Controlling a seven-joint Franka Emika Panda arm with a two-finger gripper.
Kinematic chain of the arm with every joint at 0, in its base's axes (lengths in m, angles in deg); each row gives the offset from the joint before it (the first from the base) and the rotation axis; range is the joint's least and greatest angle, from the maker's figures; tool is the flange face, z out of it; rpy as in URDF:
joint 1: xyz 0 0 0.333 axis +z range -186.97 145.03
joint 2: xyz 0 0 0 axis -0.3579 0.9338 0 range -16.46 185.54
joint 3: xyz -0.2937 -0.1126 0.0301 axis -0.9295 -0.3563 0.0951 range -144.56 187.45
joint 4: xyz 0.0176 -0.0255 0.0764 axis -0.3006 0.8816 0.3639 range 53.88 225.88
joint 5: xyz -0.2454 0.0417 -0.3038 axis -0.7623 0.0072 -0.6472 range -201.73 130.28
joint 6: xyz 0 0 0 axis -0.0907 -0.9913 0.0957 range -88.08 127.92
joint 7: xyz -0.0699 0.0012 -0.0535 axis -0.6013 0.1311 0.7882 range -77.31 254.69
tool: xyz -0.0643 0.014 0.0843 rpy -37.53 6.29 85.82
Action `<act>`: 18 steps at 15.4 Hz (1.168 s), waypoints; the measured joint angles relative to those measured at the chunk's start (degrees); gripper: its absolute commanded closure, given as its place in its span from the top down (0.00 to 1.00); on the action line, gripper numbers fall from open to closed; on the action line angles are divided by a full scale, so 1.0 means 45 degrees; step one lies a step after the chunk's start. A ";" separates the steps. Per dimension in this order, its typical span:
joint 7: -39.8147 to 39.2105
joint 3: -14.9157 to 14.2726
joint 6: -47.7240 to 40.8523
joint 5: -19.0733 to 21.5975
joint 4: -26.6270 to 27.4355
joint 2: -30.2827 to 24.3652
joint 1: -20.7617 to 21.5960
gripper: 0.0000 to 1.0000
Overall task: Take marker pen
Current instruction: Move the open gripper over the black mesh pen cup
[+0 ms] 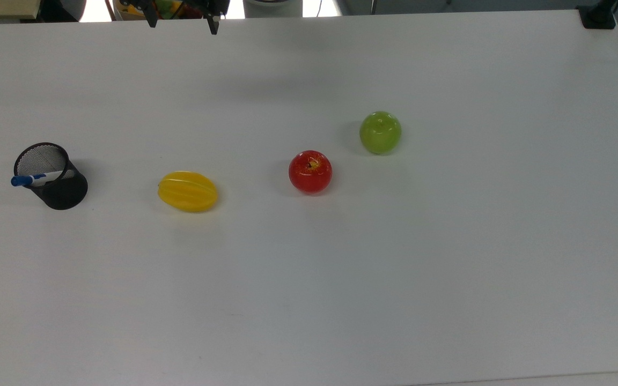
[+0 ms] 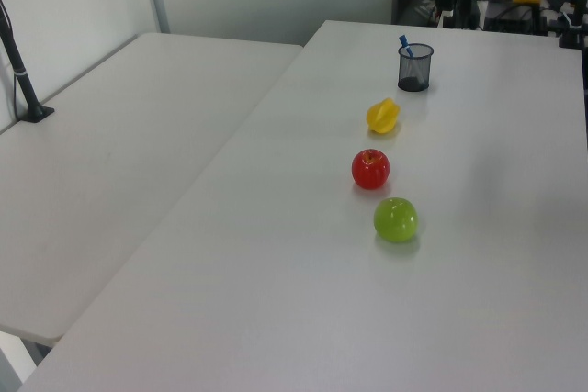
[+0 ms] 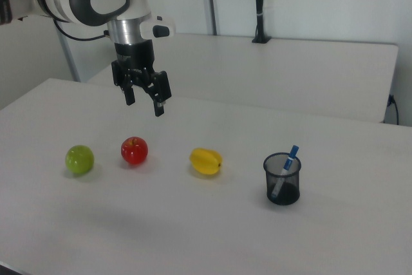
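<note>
The marker pen, white with a blue cap, stands tilted in a black mesh pen cup at the top view's left. In the right view the marker pen leans in the pen cup at the right. It also pokes out of the cup in the left view as a blue tip. My gripper hangs open and empty above the table, over the red apple and well to the left of the cup in the right view. Its fingers reach in at the top view's upper edge.
A yellow ribbed fruit, a red apple and a green apple lie in a row to the right of the cup in the top view. A second white table adjoins on the left view's left, with a black post.
</note>
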 measured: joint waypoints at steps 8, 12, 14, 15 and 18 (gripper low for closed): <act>-0.0017 0.0014 0.0148 -0.0041 -0.0011 0.0204 0.0049 1.00; 0.0058 0.0006 0.1441 -0.0041 -0.0023 0.0315 -0.0101 1.00; 0.0069 -0.0032 0.1678 -0.0041 -0.0030 0.0338 -0.0249 1.00; 0.0072 -0.0057 0.1976 -0.0041 -0.0032 0.0345 -0.0372 1.00; 0.0075 -0.0096 0.3372 -0.0041 -0.0028 0.0440 -0.0937 1.00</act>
